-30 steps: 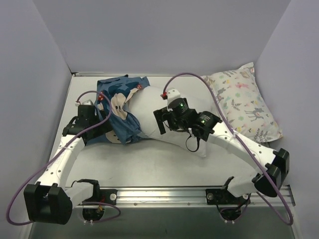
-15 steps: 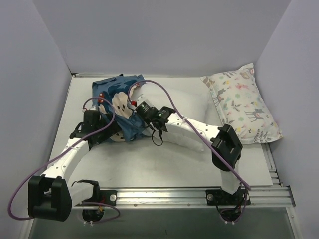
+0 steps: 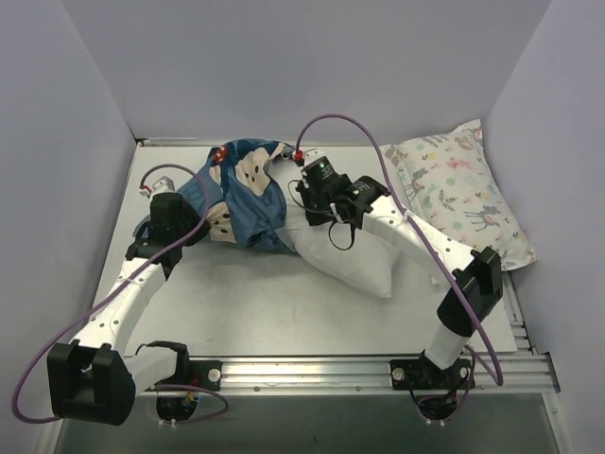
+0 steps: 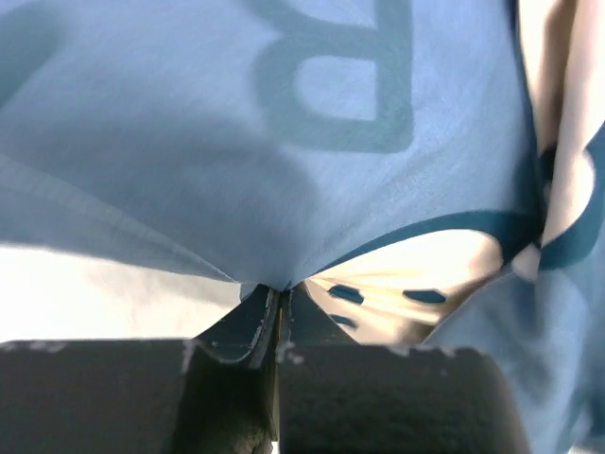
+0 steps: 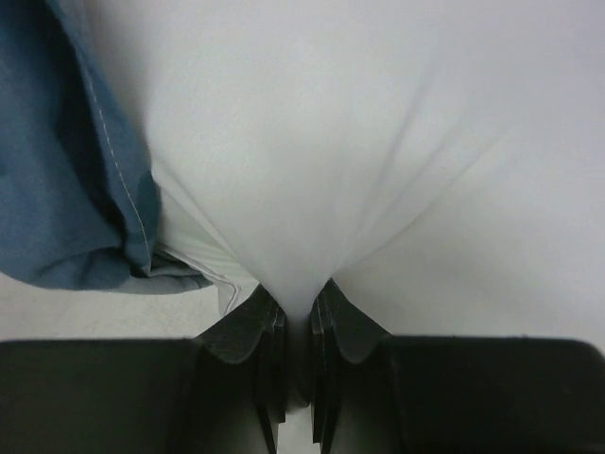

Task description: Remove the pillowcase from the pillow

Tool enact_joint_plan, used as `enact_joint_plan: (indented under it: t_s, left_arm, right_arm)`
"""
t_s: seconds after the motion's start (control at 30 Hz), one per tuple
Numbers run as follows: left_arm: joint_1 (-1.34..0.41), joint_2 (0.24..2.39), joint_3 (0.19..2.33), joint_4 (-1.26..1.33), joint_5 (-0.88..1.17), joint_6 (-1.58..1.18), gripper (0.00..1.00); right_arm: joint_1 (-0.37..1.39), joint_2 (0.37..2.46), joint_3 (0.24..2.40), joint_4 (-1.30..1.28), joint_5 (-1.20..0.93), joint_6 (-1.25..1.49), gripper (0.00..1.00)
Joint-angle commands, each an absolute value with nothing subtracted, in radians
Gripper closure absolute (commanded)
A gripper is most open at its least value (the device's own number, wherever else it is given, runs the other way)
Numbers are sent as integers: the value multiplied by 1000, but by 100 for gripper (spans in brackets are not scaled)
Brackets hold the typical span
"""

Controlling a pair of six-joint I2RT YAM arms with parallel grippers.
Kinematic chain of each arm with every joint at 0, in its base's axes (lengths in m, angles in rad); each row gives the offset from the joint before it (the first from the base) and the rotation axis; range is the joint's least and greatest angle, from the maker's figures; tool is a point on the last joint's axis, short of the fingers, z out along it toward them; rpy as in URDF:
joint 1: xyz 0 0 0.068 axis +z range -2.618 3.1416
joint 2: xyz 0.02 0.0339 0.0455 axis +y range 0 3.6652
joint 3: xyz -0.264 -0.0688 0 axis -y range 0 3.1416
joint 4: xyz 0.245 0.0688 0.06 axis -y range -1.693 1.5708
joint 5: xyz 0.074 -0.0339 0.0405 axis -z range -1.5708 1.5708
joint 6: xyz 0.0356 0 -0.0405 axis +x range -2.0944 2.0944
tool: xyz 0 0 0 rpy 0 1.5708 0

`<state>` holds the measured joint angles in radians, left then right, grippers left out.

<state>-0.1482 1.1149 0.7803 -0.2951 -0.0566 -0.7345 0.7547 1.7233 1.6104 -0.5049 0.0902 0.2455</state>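
The dark-blue pillowcase [image 3: 253,194] with cream face patches lies bunched over the left end of the white pillow [image 3: 354,257]. My left gripper [image 3: 200,227] is at its left side, shut on a fold of the blue fabric [image 4: 284,142], with the jaws pressed together at the pinch [image 4: 279,291]. Just right of the pillowcase edge, my right gripper [image 3: 304,208] is shut on a tuck of the pillow's white cloth [image 5: 378,142], which narrows down between the fingertips [image 5: 301,305]. The pillowcase hem [image 5: 57,189] shows at the left of the right wrist view.
A smaller white pillow with pastel deer and flower print [image 3: 463,194] leans at the back right against the wall. Purple-grey walls close in the back and both sides. The metal rail [image 3: 312,364] holding the arm bases runs along the near edge.
Both grippers have closed, the left on the pillowcase and the right on the pillow. The right gripper has shifted slightly back, and the pillowcase has bunched up toward the back.
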Motion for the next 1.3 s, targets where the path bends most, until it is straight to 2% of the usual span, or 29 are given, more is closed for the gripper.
enact_joint_plan:
  t_s: [0.0,0.07,0.33,0.47,0.57,0.83,0.9,1.0,1.03,1.1,1.13,1.27]
  left_arm:
    - [-111,1120,877,-365,-270,-678,100]
    - [-78,1120,913,-396,-319,-673,100]
    - [243,1126,954,-445,-383,-652,100]
    - [421,1175,945,-436,-302,-664,100]
    - [488,1209,951,-428,-278,-684,100]
    - [502,1285,1040,-453,-285,-681,100]
    - [480,1296,1046,-398,-123,-628,100]
    - [375,1293,1086,-377,0,-552,100]
    - [339,1289,1123,-385,0,-534,86]
    - [290,1276,1153,-419,39,-496,69]
    - [250,1273,1166,-422,78,-482,39]
    - [134,1204,1254,-500,120,-402,12]
  right_arm:
    - [735,1603,1586,-525,113,276,100]
    - [720,1577,1557,-526,144,288,100]
    - [580,1471,1485,-517,104,327,100]
    - [522,1424,1457,-518,89,344,100]
    - [471,1379,1456,-518,66,362,100]
    - [407,1309,1494,-542,40,379,100]
    - [420,1295,1485,-531,11,374,100]
    - [475,1313,1479,-518,8,365,100]
    - [489,1324,1482,-515,8,365,100]
    - [521,1359,1497,-515,-21,367,100]
    - [534,1370,1503,-515,-25,370,100]
    - [594,1417,1528,-514,-3,374,100]
